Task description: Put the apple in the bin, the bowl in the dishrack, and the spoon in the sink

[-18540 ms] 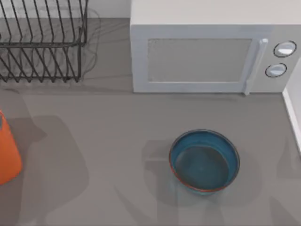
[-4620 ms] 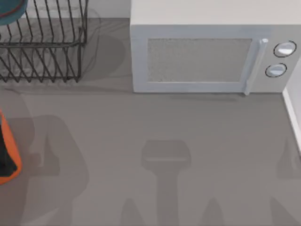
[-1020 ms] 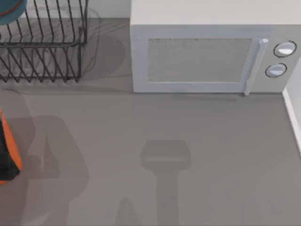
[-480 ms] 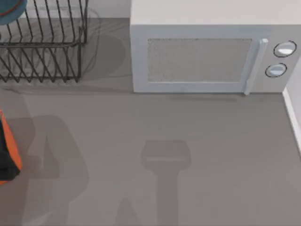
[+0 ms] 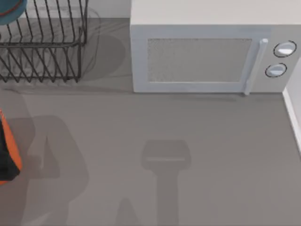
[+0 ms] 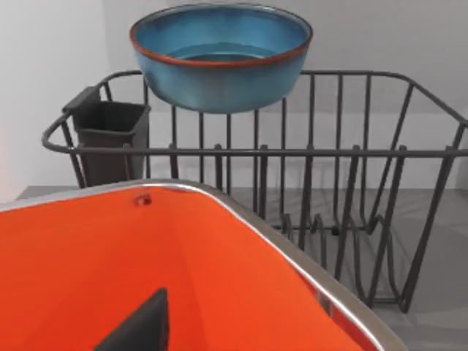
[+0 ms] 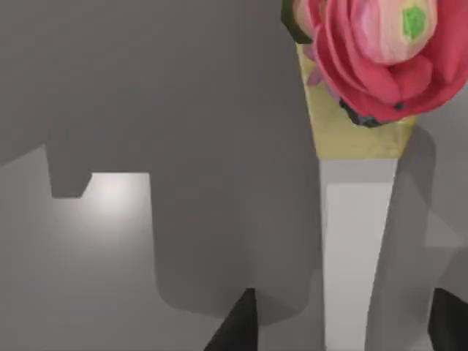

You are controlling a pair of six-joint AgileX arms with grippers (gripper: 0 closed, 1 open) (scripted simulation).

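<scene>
The blue-teal bowl (image 6: 219, 62) with its reddish-brown rim sits upright on top of the black wire dishrack (image 6: 351, 190), at the rack's far left corner (image 5: 9, 12) in the top view. The orange bin (image 5: 8, 141) stands at the table's left edge, its orange inside showing. A dark part of my left gripper (image 6: 139, 329) hangs just over the bin's orange wall (image 6: 183, 263). My right gripper (image 7: 344, 329) is open and empty, low over the grey surface. The apple and the sink are out of view.
A white microwave (image 5: 207, 52) fills the back of the table from centre to right. A dark cutlery cup (image 6: 110, 139) hangs on the rack's end. The spoon, with a pink flower (image 7: 373, 51) on it, lies ahead of my right gripper.
The bowl has left the table's middle right and now rests on the dishrack at the top left. My dark left gripper is now over the bin. Nothing has moved in the last second.
</scene>
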